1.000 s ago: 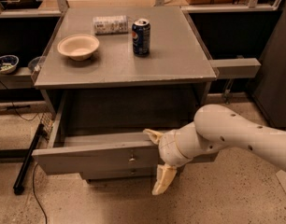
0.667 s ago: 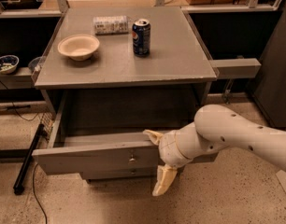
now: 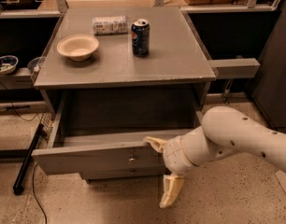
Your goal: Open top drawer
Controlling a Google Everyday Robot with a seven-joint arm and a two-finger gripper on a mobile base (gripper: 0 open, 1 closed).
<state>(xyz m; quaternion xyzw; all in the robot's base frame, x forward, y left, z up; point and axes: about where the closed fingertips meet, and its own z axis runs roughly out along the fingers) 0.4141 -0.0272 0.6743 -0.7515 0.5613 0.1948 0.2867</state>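
Observation:
The top drawer [image 3: 87,160] of the grey cabinet stands pulled well out, its plain front low in the view with a small metal knob [image 3: 131,158] at its centre. The inside that shows looks empty. My gripper [image 3: 163,168] is at the right part of the drawer front, open. One pale finger [image 3: 154,143] lies over the front's top edge and the other [image 3: 171,191] hangs down below the front, toward the floor. My white arm comes in from the right.
On the cabinet top [image 3: 180,59] stand a beige bowl [image 3: 78,46], a blue soda can [image 3: 140,37] and a lying packet [image 3: 109,25]. A lower drawer front [image 3: 110,173] shows under the open one. A black pole [image 3: 27,160] and cable lie on the floor at left.

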